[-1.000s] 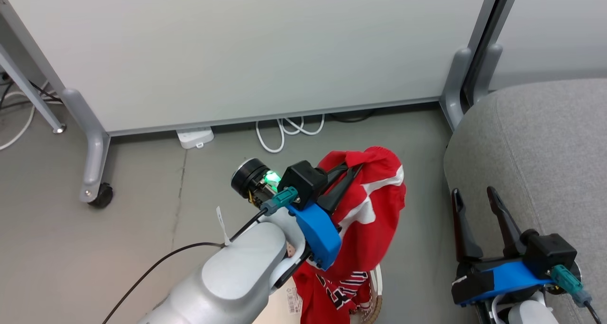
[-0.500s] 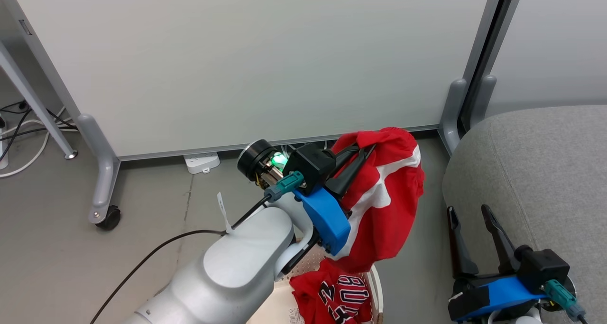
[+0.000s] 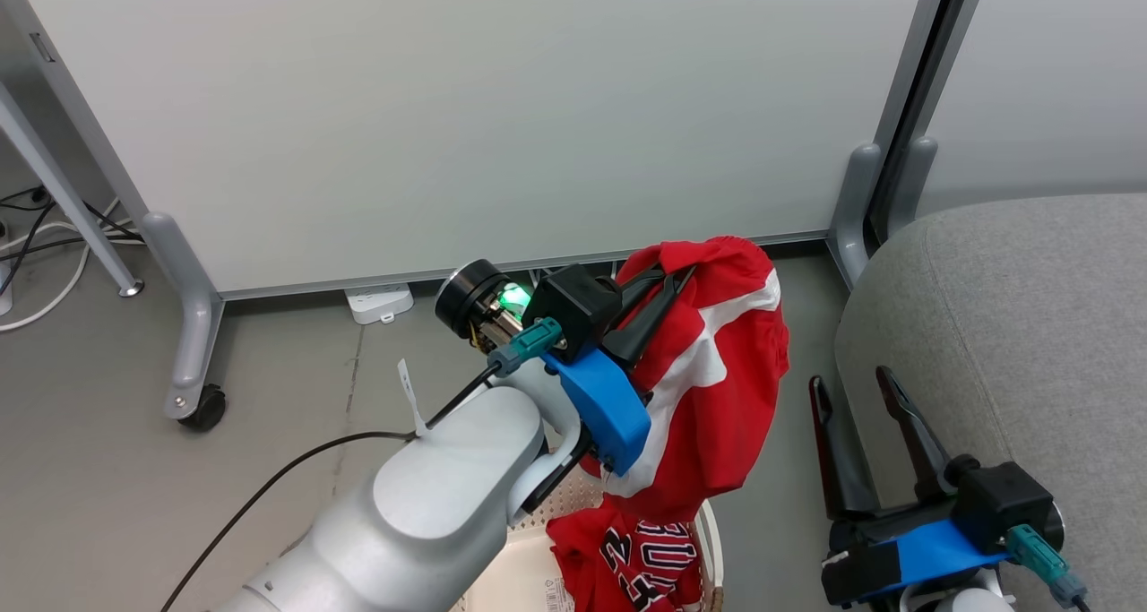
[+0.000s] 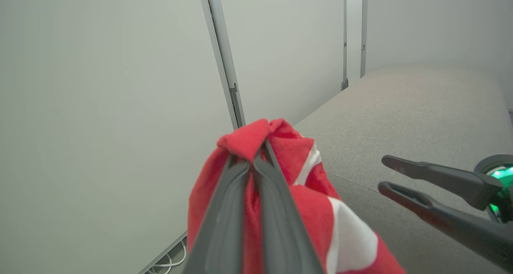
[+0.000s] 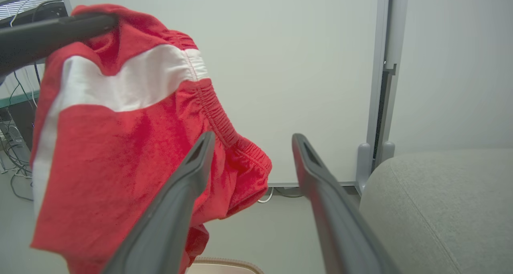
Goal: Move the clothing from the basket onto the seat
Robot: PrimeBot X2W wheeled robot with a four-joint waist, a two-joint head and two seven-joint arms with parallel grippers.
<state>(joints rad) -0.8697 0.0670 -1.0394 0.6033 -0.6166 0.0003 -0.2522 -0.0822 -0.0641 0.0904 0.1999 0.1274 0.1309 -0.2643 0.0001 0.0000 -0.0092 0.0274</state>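
Left end effector (image 3: 676,276) is pressed together on a bunched fold of the white-trimmed red garment (image 3: 717,397). The garment hangs from the fingers above the basket (image 3: 714,540), left of the seat (image 3: 1013,325) and apart from it. The jersey (image 3: 645,554) lies in the basket by its right rim, lettering facing up. Right end effector (image 3: 849,381) is spread wide and grips nothing, its fingers pointing up between the hanging garment and the seat's edge.
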